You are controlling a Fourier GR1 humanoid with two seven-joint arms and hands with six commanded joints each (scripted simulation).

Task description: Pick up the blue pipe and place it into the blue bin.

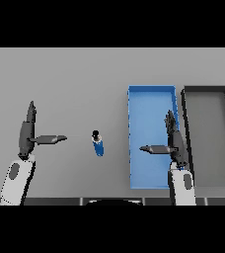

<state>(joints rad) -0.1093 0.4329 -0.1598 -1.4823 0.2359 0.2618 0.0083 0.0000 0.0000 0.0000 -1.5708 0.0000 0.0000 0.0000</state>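
The right hand (174, 143) is released, fingers straight and pointing to the far side, thumb stretched left, holding nothing. It shows over the right part of the blue bin (145, 106). The blue pipe (98, 144) lies on the grey table (75, 79) to the left of this hand, apart from it and just left of the bin. Farther left, the left hand (27, 132) is likewise released, thumb pointing right toward the pipe. A dark bin (206, 90) sits right of the blue one.

Grey table (60, 74), blue pipe (98, 145) at centre, blue bin (149, 106), dark bin (208, 90) beside it
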